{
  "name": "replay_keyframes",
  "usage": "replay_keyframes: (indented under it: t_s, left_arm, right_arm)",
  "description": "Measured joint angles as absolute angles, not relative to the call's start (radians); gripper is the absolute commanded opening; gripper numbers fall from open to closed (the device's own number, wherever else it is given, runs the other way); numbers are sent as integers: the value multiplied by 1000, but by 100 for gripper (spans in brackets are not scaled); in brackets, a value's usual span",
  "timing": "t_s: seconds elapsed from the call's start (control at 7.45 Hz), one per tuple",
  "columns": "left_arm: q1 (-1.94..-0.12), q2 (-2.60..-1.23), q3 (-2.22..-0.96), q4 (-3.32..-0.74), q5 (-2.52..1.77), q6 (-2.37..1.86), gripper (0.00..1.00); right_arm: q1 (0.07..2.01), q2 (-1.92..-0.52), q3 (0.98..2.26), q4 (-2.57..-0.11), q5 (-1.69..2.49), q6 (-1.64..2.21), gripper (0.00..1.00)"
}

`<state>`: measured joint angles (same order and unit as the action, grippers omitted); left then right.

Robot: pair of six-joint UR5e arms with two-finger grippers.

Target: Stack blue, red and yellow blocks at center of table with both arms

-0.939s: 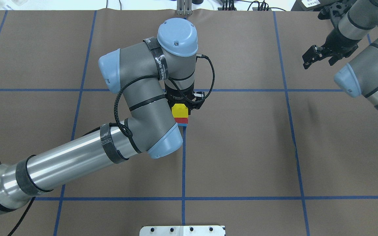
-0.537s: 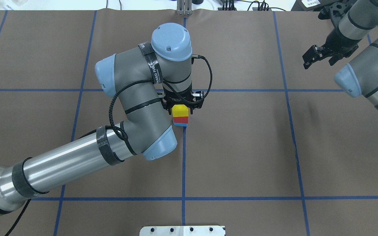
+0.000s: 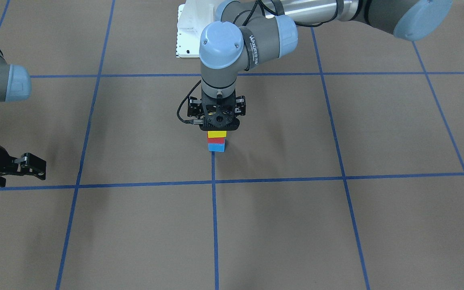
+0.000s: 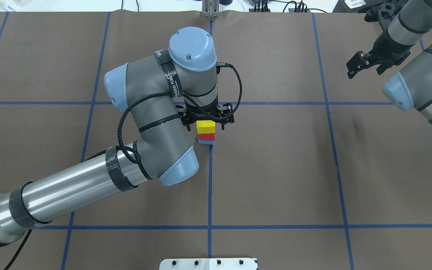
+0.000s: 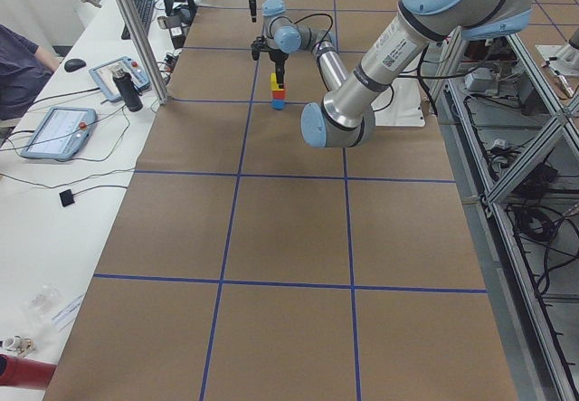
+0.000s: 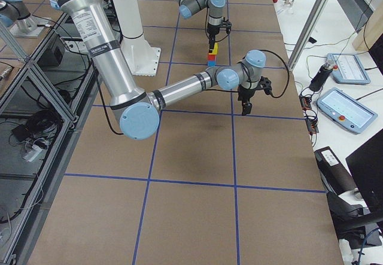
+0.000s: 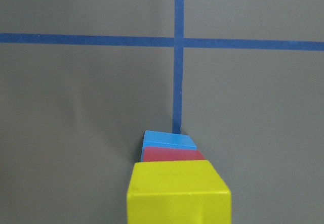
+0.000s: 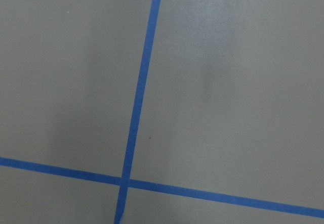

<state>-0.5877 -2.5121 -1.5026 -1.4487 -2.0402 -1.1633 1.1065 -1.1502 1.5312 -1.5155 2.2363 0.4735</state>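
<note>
Mid-frame, the yellow block (image 4: 206,126) is stacked on the red block (image 4: 206,137) and blue block (image 4: 206,142), beneath the released left claw (image 4: 205,120). The right claw (image 4: 365,70) is seen open, upper right.

A wide table (image 4: 276,168) is covered with brown paper and marked into squares by blue tape (image 4: 209,187). A white plate (image 4: 208,263) with a row of dark holes lies at its near edge. Along the far side runs a white bench (image 5: 54,202) holding two tablets (image 5: 56,131), a mouse (image 5: 75,64), a keyboard (image 5: 145,16) and a black flask (image 5: 131,90). A metal post (image 5: 136,34) rises between bench and table. In front of the table, cables (image 5: 543,220) lie on the grey floor under an aluminium frame (image 5: 520,75). The light is even and casts soft shadows.
</note>
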Motion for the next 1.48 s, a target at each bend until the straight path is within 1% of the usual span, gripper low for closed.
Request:
replay_keyframes:
  t_s: [0.13,0.27,0.4,0.67,0.81,0.94,1.07,1.21,1.48]
  left_arm:
    - [-595,-2496,-1573,-1401,-2040,-1154,100]
    - [-619,-2471,-1670,-1321,-2039,-1119,100]
    - [-660,-2417,-1780,-1250,-2039,-1055,100]
    - [-791,-2210,-1977,-1203,-2042,-858,100]
    - [-869,-2102,-2020,-1204,-2053,-738,100]
    - [-952,-2018,-2021,-1218,-2073,-655,100]
    - [-1051,-1955,-1984,-1239,-2120,-552,100]
    - [-1168,-1903,-1902,-1271,-2199,-376,100]
    - [-1379,-1819,-1674,-1383,-2309,-10,100]
  right_arm:
    - [1115,-1149,1531,-1516,2239,468,99]
    - [1120,-1148,1531,-1515,2238,460,99]
    - [1122,-1148,1529,-1514,2232,454,99]
    - [1122,-1157,1530,-1508,2190,450,99]
    - [1128,-1163,1530,-1484,2170,449,99]
    - [1155,-1175,1524,-1454,2158,437,99]
    - [1210,-1191,1509,-1442,2174,391,99]
    - [1283,-1209,1469,-1440,2221,312,99]
    - [1424,-1232,1367,-1456,2313,187,99]
